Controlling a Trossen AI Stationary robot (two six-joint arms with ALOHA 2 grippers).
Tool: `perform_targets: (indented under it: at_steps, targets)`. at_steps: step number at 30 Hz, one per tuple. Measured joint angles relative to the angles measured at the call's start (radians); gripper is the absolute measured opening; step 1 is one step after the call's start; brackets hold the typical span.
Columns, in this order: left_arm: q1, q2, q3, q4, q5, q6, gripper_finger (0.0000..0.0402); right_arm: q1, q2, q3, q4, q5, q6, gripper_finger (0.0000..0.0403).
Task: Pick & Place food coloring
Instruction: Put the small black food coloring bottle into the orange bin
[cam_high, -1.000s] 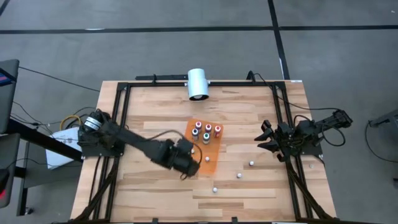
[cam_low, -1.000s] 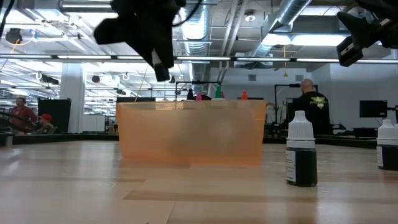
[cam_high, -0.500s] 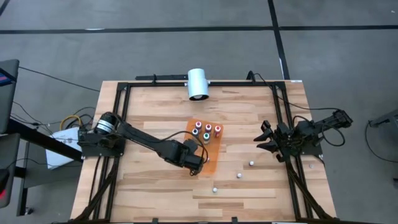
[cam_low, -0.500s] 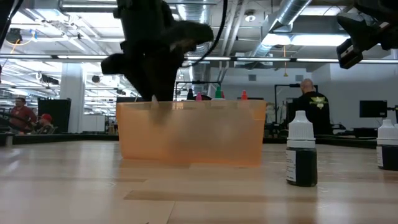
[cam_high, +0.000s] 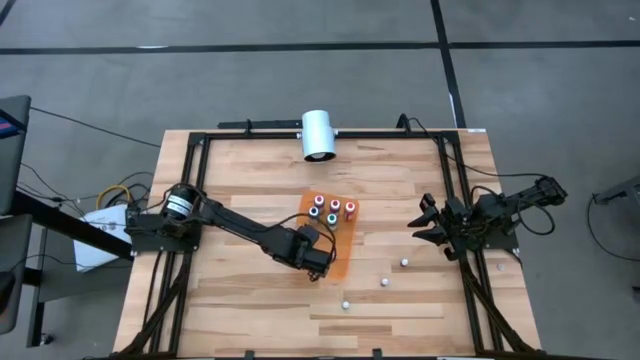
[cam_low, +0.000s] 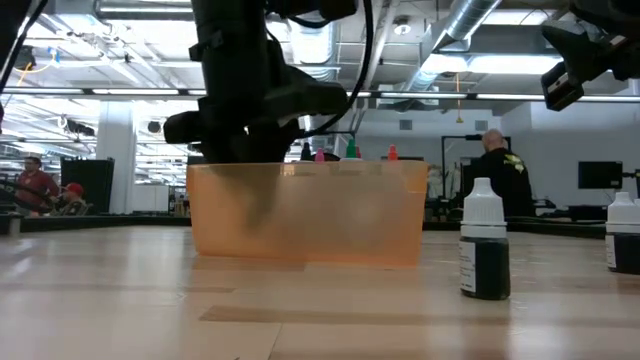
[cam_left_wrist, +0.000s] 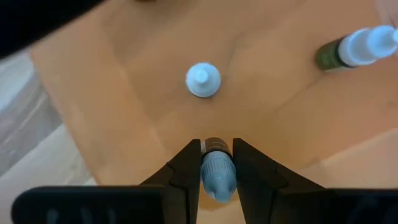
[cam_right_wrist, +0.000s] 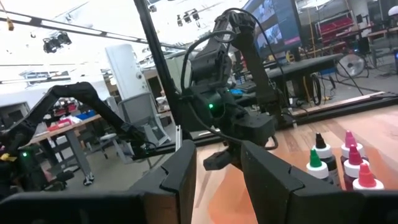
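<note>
Wooden table (cam_high: 240, 300): left gripper (cam_left_wrist: 216, 163) lowered into orange tray (cam_high: 345, 252), jaws grasping bottle (cam_left_wrist: 217, 171); right jaws unclear.

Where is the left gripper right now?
In the high view, the left gripper is over the near end of the orange tray, mid-table. Its wrist view shows it shut on a food coloring bottle.

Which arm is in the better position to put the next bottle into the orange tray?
Left. The left gripper is shut on a white-capped bottle directly over the orange tray. The right gripper waits at the table's right edge, holding nothing.
</note>
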Motion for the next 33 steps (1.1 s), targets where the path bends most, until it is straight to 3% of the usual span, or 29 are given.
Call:
perform_targets:
  at_steps: [33]
  targets:
    - [-0.001, -0.001, 0.0, 0.005, 0.029, -0.026, 0.0074, 0.0, 0.0, 0.0, 0.0, -0.002, 0.002, 0.0116]
